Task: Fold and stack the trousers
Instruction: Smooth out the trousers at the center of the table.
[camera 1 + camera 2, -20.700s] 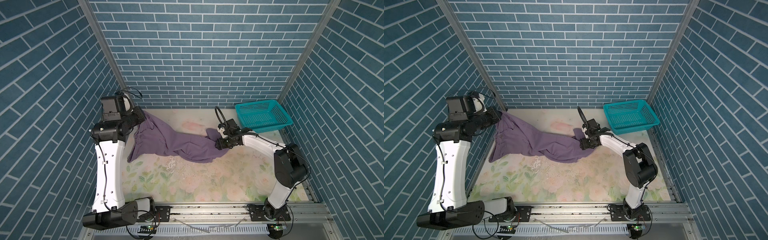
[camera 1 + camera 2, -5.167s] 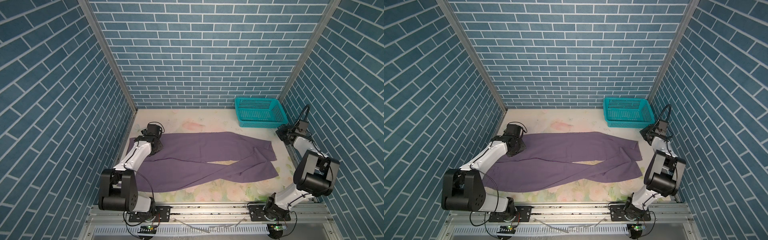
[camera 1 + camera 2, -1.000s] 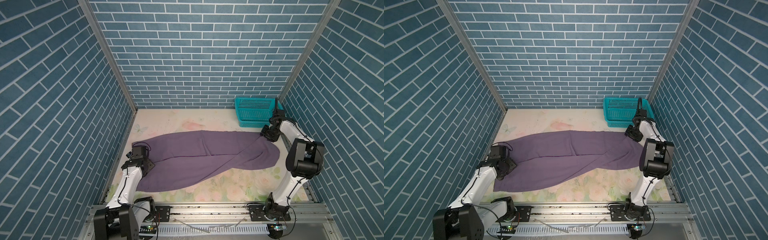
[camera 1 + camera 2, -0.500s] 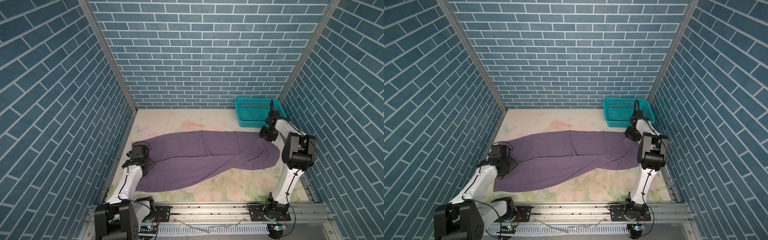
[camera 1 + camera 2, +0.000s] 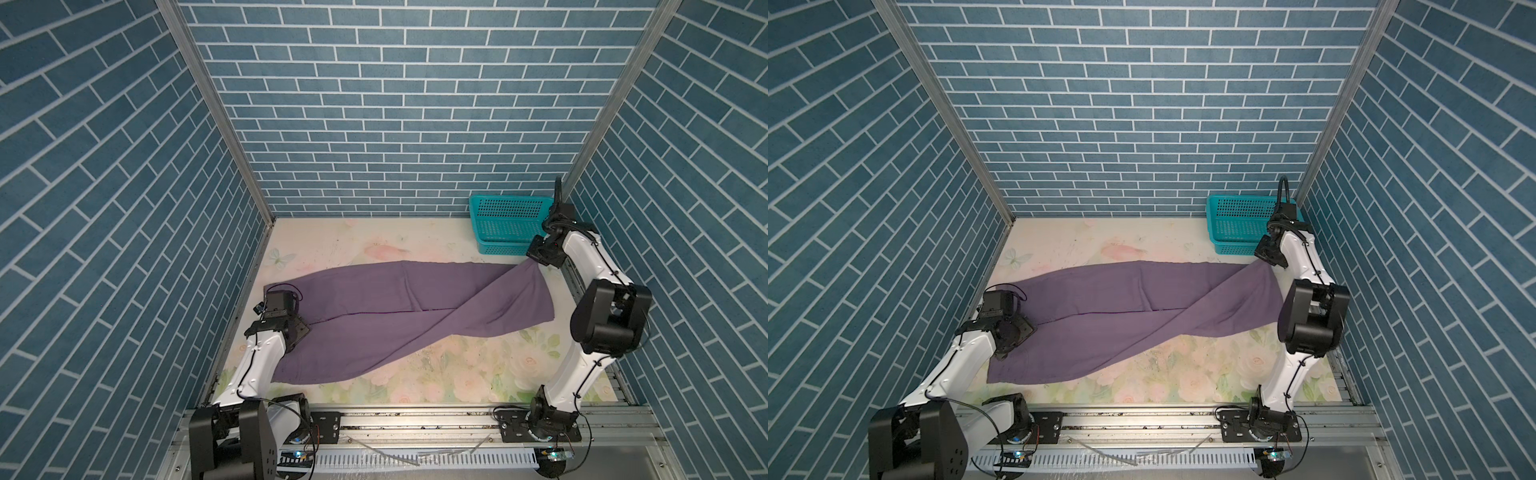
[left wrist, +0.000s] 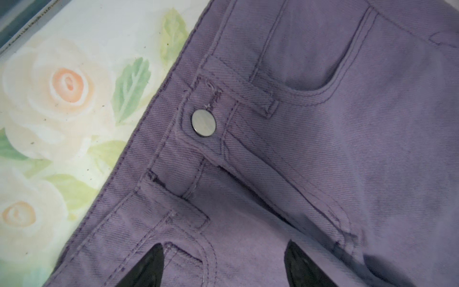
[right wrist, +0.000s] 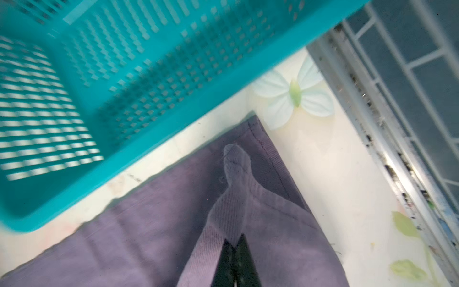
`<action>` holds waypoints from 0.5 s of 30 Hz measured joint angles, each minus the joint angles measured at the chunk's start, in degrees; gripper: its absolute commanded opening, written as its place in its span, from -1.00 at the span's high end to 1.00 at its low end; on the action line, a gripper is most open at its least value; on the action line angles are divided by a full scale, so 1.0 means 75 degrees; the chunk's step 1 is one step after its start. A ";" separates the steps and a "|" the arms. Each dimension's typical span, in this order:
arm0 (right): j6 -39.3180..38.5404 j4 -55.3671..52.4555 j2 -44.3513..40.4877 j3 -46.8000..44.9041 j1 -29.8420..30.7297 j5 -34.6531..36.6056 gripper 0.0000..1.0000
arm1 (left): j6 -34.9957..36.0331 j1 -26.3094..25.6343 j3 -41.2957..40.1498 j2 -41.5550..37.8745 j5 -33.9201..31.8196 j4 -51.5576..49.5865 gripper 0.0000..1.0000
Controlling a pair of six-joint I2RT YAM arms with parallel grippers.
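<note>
Mauve trousers (image 5: 395,307) lie lengthwise across the floral counter (image 5: 340,241), legs crossed, waistband end partly hidden under the left arm. Left pincer (image 6: 226,266): fingers spread wide over the cloth just below the button (image 6: 203,123), only the tips in frame; contact with cloth unclear. Right pincer (image 7: 234,251): closed tight on a pinched ridge of leg hem, just beside the teal basket (image 5: 505,216), which blurs up close.

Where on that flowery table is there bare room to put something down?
Two bare patches: the back strip of table between wall and trousers, beside the basket; and the front strip between trousers and rail. Crowded: the basket corner, where the right gripper pinches the hem, and the waistband under the open left gripper.
</note>
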 measured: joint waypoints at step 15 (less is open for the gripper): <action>0.2110 0.0478 -0.8702 -0.7950 -0.0848 0.1492 0.28 | 0.0169 0.0729 -0.0044 -0.0023 0.0396 -0.0026 -0.57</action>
